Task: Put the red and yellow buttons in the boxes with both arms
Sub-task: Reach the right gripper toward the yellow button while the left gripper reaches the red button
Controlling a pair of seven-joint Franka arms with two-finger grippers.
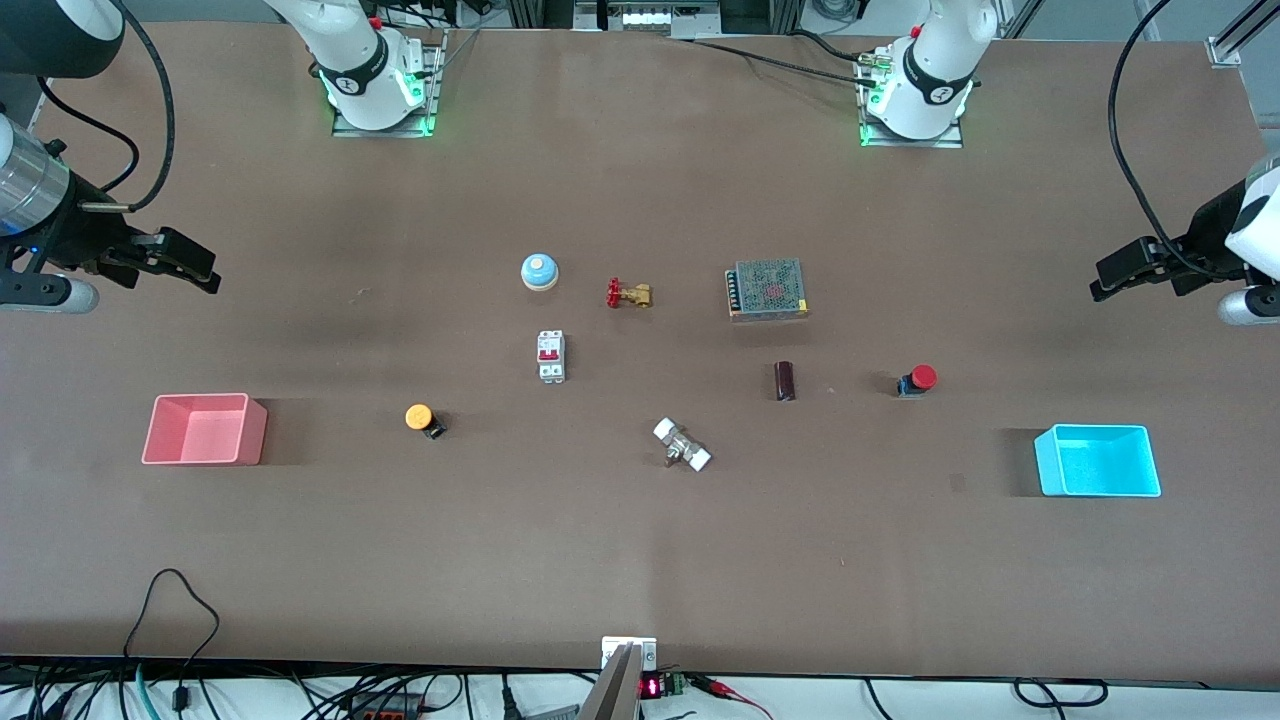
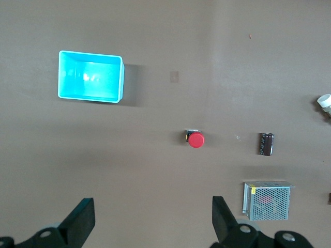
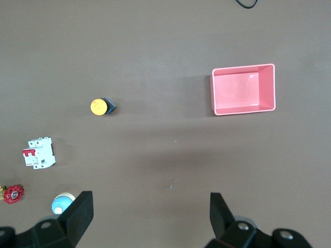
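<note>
Nothing placed yet: red button (image 1: pixel 918 379) and yellow button (image 1: pixel 422 418) sit on the tabletop (image 1: pixel 640 560), both boxes empty. Left pincer (image 1: pixel 1100 288) and right pincer (image 1: pixel 210 280) hover agape.

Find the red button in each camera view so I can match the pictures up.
Front view: the red button sits on the table, farther from the camera than the cyan box and beside the dark cylinder.
Left wrist view: the red button shows near the picture's middle.
Right wrist view: not in it.
Shared landmark: the cyan box, in the front and left wrist views only.
</note>
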